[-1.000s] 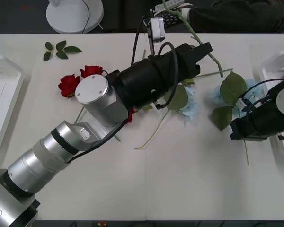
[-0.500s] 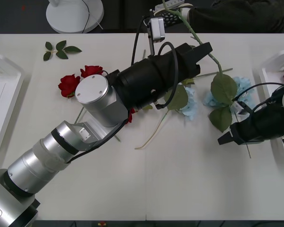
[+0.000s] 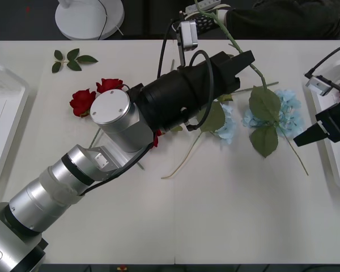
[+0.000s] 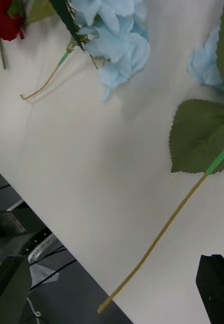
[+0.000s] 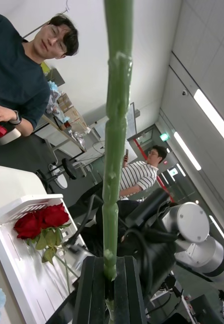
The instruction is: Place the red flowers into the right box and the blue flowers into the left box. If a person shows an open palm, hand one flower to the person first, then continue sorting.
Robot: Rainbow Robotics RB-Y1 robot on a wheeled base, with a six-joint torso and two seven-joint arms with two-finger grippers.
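My left gripper (image 3: 246, 61) is shut on the green stem (image 3: 255, 71) of a flower, and its fingers clamp that stem (image 5: 111, 152) in the left wrist view. The stem runs past the table's back edge, by a person's leg; its bloom is out of view. One blue flower (image 3: 286, 112) lies on the table left of my right gripper (image 3: 309, 136), which is open and apart from it, with its finger (image 4: 216, 286) off the thin stem (image 4: 157, 243). Another blue flower (image 3: 224, 127) lies partly under my left arm. Two red flowers (image 3: 82, 102) lie at the left. The right box (image 3: 323, 85) holds red flowers (image 5: 41, 220). The left box (image 3: 3, 122) is at the left edge.
A loose green leaf sprig (image 3: 72, 58) lies at the back left. A white round stand base (image 3: 89, 17) sits beyond the table. My left arm (image 3: 119, 130) crosses the table's middle, with a red bloom (image 3: 157, 139) under it. The near half of the table is bare.
My right gripper has let go of the blue flower and drawn back to the right toward the right box. The flower now lies slightly further left. The left arm has not moved.
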